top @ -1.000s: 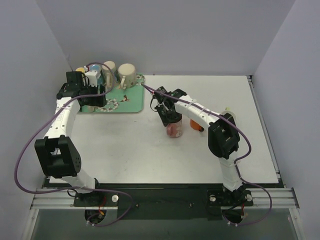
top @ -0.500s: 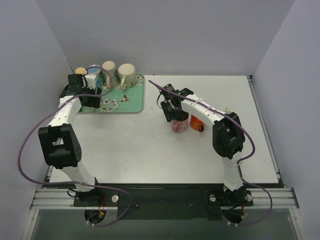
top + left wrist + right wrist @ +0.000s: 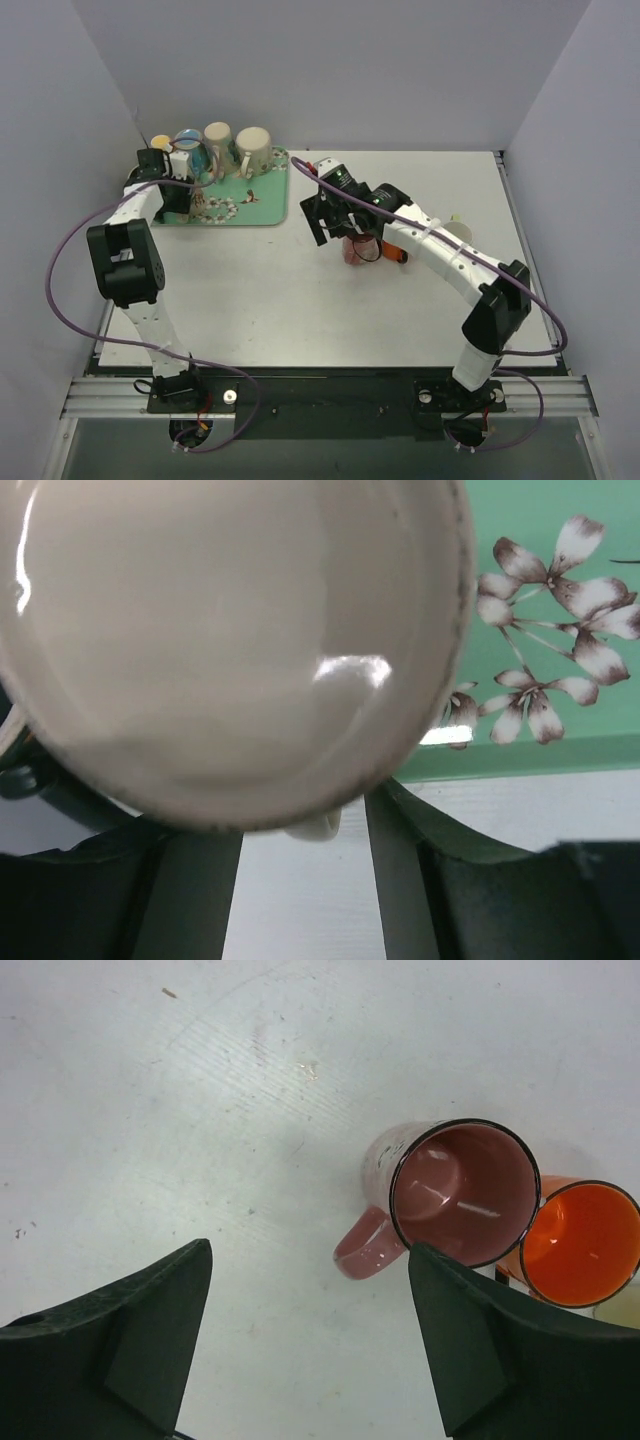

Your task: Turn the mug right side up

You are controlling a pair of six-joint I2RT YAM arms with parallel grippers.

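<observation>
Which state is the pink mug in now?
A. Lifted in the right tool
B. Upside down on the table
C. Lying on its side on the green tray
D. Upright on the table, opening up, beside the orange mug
D: the right wrist view looks straight down into the pink mug, which stands on the table beside the orange mug, while the right tool is open and holds nothing.

The tray [image 3: 262, 208] lies at the upper left of the table [image 3: 250, 300] in the top view. A row of mugs [image 3: 253, 150] stands along the tray's far edge. The mug [image 3: 352, 250] stands upright at frame centre, well apart from the tray. A second cup [image 3: 393, 248] stands just beside it on the right, rims apparently touching. A third cup [image 3: 458, 232] stands further right.
</observation>
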